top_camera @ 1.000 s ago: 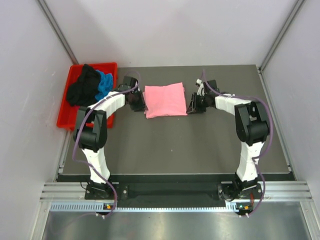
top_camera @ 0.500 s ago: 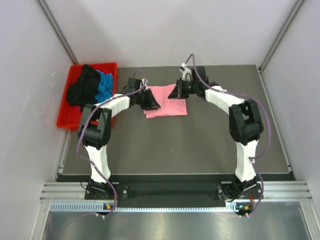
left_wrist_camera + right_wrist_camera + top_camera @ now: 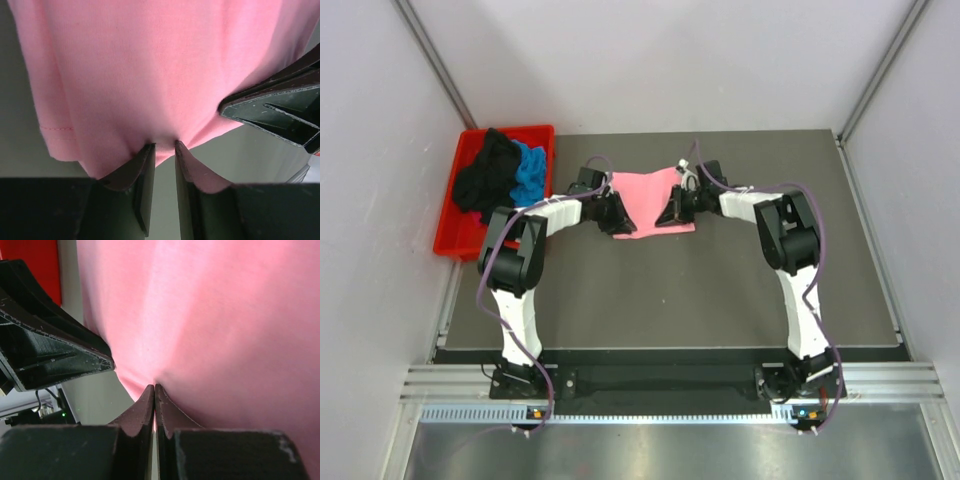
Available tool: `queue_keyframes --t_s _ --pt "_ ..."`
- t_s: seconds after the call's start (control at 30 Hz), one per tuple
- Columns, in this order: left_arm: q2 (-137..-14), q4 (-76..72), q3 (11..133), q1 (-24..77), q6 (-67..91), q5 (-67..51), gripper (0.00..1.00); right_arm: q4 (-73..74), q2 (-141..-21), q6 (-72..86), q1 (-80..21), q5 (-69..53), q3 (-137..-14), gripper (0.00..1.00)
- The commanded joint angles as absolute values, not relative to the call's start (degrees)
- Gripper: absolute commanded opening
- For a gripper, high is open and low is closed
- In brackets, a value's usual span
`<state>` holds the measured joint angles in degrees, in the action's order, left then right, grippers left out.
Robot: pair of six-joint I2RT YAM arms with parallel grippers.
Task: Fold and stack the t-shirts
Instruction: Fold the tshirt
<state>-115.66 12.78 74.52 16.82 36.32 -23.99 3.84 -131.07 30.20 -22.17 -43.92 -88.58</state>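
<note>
Pink stands out in the top view: a light pink soft-cloth t-shirt (image 3: 645, 190), already folded down to a compact rectangle, lies on the dark grey table (image 3: 720, 290) toward its far side, between the two arms. The left gripper (image 3: 617, 216) and right gripper (image 3: 671, 211) meet it from opposite sides along its near edge, probably so that both corners can be lifted evenly for another fold. To the left, well apart from the shirt, a red plastic bin (image 3: 447, 238) holds a crumpled black t-shirt (image 3: 483, 175) and a bright blue t-shirt (image 3: 528, 172) waiting their turn. In the left wrist view the dark fingers (image 3: 142, 170) stand close together with a narrow slit between them, and the pink hem puckers and drapes around their tips, which are part open with no fold pinched between them; the other gripper's black finger enters from the right. In the right wrist view the fingers (image 3: 142, 412) are pressed flat against each other with creases radiating from their tips into the cloth, so a thin layer of the shirt's edge seems nipped there, the grip low at the edge to keep the fold tidy.
</note>
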Motion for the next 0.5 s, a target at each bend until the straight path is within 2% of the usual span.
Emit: queue_keyframes --t_s 0.0,0.23,0.47 --pt "-114.8 16.4 74.8 16.4 34.6 -16.2 0.29 5.0 -127.7 27.2 -19.7 -40.7 -85.8 0.0" --pt "-113.4 17.3 75.6 15.6 34.8 -18.4 0.3 4.1 -124.0 25.5 -17.2 -40.8 -80.4 0.0" --pt "-114.6 15.3 86.5 12.1 33.9 -23.1 0.32 4.5 -121.8 27.6 -15.8 -41.8 -88.9 0.03"
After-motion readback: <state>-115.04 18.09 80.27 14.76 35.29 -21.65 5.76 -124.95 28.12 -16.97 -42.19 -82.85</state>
